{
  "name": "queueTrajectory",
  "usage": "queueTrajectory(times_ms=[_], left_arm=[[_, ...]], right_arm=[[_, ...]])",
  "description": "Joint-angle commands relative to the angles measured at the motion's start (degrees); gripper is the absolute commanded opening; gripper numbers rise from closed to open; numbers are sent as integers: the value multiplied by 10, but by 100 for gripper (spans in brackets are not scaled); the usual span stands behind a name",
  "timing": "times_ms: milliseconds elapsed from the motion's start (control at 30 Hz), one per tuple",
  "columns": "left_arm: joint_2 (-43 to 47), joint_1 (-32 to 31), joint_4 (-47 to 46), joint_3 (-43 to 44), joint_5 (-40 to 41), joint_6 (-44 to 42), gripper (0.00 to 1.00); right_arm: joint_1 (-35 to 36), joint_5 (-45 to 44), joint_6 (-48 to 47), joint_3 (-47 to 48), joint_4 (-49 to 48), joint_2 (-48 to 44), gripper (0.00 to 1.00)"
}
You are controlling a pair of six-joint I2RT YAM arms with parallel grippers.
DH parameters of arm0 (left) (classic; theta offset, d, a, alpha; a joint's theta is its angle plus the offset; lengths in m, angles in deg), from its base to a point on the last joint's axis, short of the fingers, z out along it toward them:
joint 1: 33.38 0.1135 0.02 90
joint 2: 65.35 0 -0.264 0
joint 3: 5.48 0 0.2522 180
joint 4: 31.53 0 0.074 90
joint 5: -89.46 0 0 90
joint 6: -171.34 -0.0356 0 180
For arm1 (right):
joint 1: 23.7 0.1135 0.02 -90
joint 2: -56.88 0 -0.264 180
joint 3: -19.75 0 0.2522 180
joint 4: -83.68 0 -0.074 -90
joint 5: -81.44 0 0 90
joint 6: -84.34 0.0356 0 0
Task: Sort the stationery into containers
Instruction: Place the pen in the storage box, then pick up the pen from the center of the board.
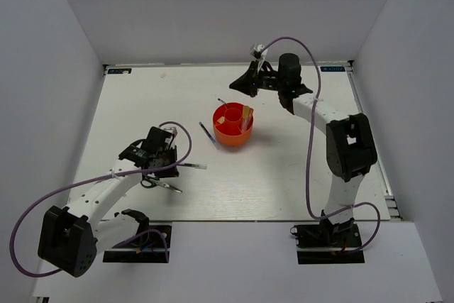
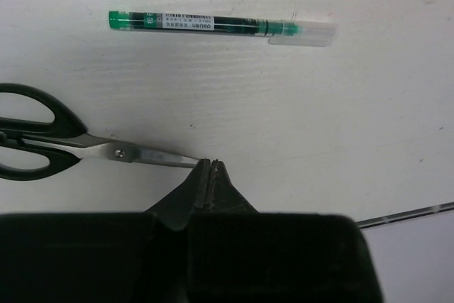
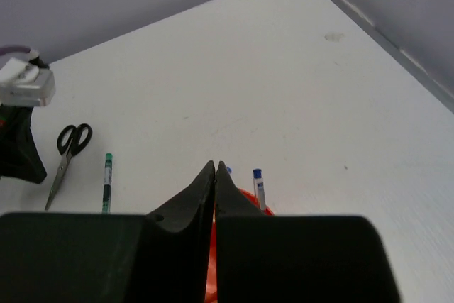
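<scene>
Left fingers (image 2: 201, 188) pressed together, nothing clamped. Scissors (image 2: 106, 150) flat on bench (image 2: 319, 118), blade tip just beside fingertips, handles pointing away from them. Green pen (image 2: 213, 25) lies crosswise farther out, apart from both. Right fingers (image 3: 202, 200) likewise together, empty, above far part of bench. Orange-red tub (image 1: 233, 138) mid-bench, well apart from left fingers; blue pen (image 1: 207, 133) on bench just beside tub.

Scissors (image 2: 92, 148) handles cropped; tub (image 3: 243, 199) mostly hidden.
</scene>
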Motion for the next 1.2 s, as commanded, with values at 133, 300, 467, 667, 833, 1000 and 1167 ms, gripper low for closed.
queueTrajectory(times_ms=[133,300,467,667,833,1000,1167], left_arm=[[-44,3,15,45,20,196,33],[-73,5,12,50,84,367,67],[-134,6,35,89,107,503,66],[-190,9,17,106,115,583,61],[-234,10,30,126,126,596,61],[-271,22,39,140,137,608,60],[-300,22,40,140,141,621,59]], right_arm=[[-16,-192,-74,116,516,-84,9],[-53,-104,-113,17,577,-168,90],[-62,-157,-144,-133,566,-310,82],[-73,-171,-149,-217,576,-405,69],[-87,-171,-129,-278,539,-450,69],[-101,-156,-123,-293,540,-469,68],[-112,-142,-119,-305,536,-482,68]])
